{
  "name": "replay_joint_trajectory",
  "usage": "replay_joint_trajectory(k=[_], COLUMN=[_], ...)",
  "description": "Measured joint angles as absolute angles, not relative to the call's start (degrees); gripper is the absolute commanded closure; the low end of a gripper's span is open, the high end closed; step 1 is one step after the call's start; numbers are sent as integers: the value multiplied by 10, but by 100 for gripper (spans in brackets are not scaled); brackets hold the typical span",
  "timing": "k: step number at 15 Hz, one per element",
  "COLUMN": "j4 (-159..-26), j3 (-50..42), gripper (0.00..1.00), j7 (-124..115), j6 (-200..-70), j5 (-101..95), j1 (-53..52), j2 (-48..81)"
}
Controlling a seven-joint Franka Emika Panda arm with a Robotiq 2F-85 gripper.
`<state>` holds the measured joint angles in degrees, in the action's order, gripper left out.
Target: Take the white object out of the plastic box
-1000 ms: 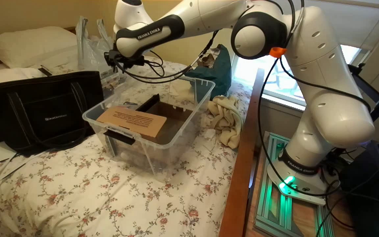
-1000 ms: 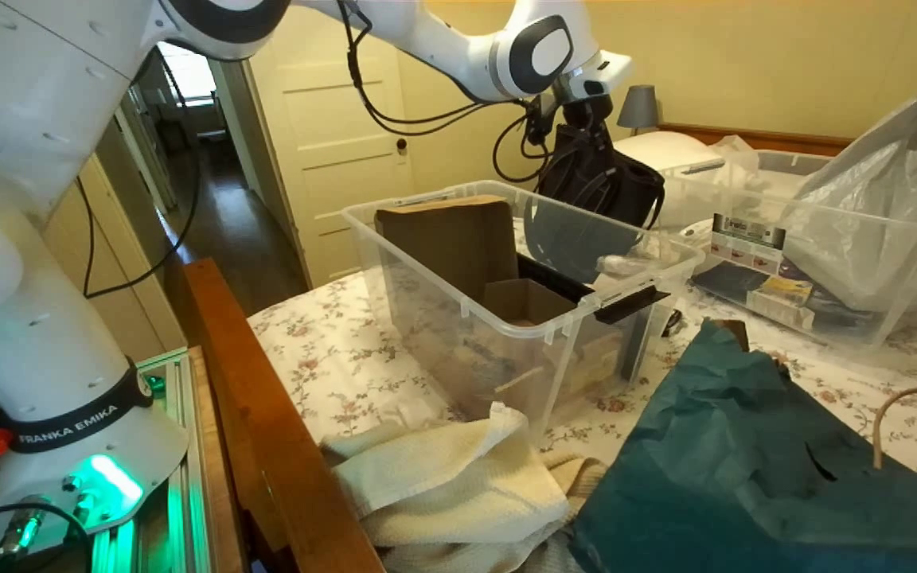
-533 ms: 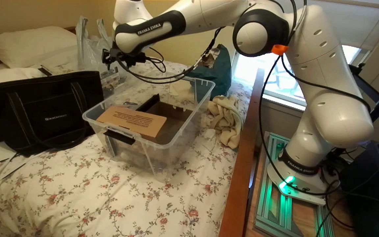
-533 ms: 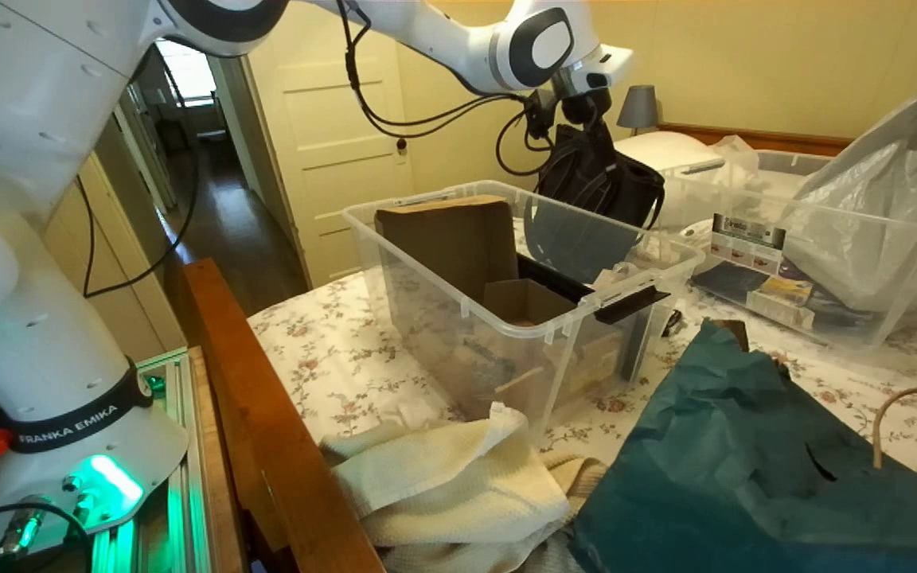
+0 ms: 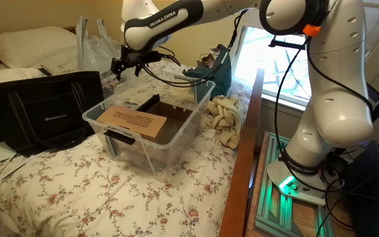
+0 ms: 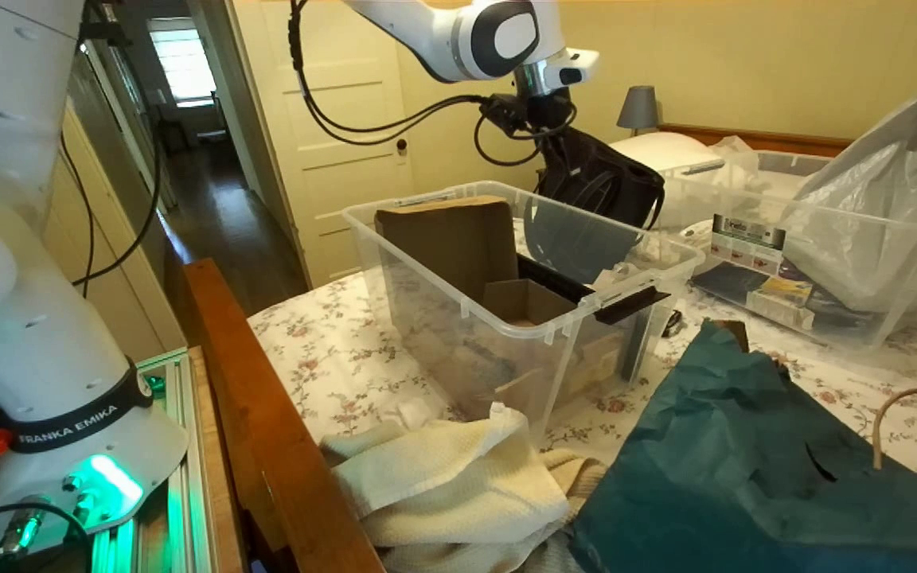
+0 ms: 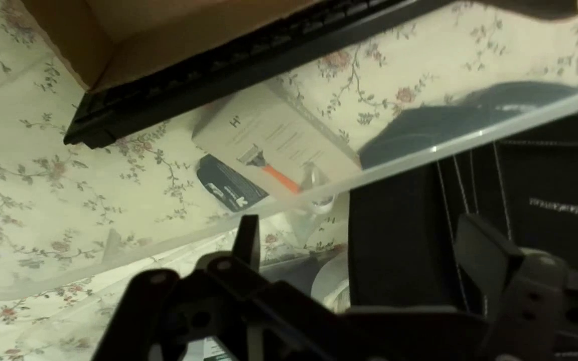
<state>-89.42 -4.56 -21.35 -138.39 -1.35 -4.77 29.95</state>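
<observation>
In an exterior view, a black tote bag (image 5: pixel 44 98) stood at left on a floral bedspread (image 5: pixel 87 197). A white pillow (image 5: pixel 35 46) lay at far left; a whitish plastic bag (image 5: pixel 94 54) rose to its right. A wooden rail (image 5: pixel 242 164) ran from near to far along the bedspread's right edge, and a bright window (image 5: pixel 268 59) lay behind the rail's far end. In an exterior view, a teal bag (image 6: pixel 769 461) occupied the near right, with a crumpled cream cloth (image 6: pixel 458 493) just to its left. A panelled door (image 6: pixel 347 191) stood far off, between a dim hallway (image 6: pixel 232 199) at left and a grey-shaded lamp (image 6: pixel 637 109) at right.
</observation>
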Motion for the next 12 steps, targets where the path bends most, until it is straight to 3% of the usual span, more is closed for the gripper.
replay_joint_trajectory(k=[8, 12], j4=[-1113, -1120], j3=[-10, -9], gripper=[0, 0], j7=[-47, -46], j6=[-1488, -1492], j5=[-31, -31], j1=[-48, -46], j2=[190, 187])
